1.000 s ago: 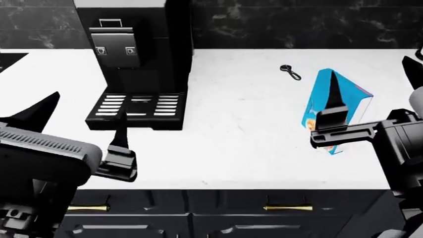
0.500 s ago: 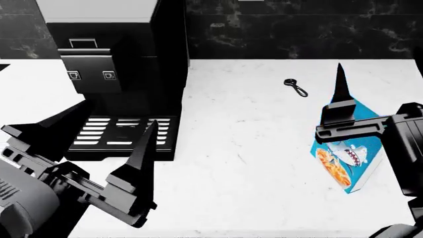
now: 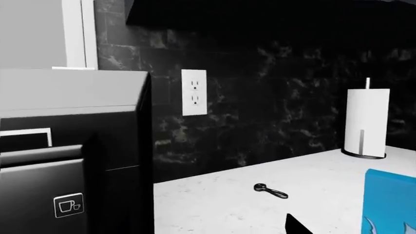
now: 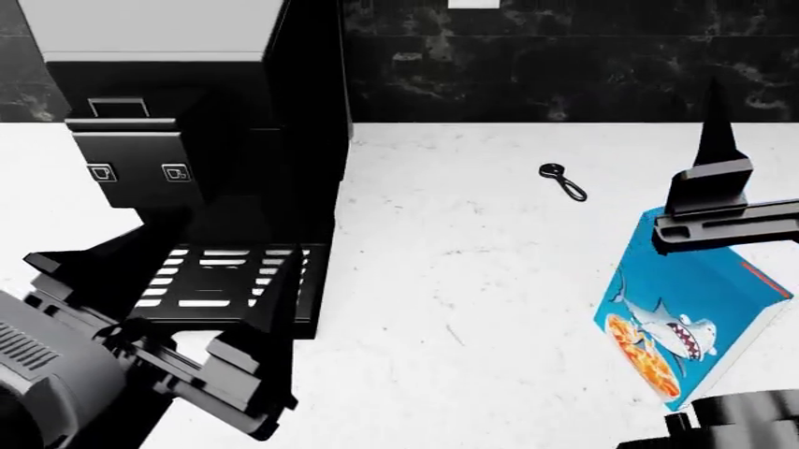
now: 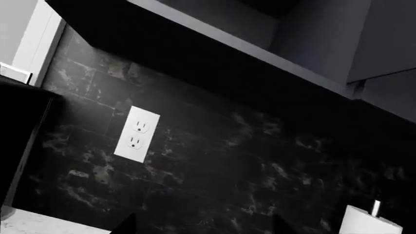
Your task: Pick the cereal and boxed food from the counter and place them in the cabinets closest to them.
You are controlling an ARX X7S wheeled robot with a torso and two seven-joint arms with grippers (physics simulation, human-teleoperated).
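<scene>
Head downward; wrists toward shared backsplash [image 3: 273, 126].

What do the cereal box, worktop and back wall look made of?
Cereal: printed cardboard, by its flat panels and thin edges. Counter: white marble-look slab with faint grey veins. Backsplash: dark veined stone tile with visible joints. All simulator renders, so judged by look only.

A black marble-look backsplash [image 3: 273, 126] carries a white outlet [image 3: 194, 92] (twin sockets), beneath dark upper cabinets [image 5: 273, 53].
</scene>
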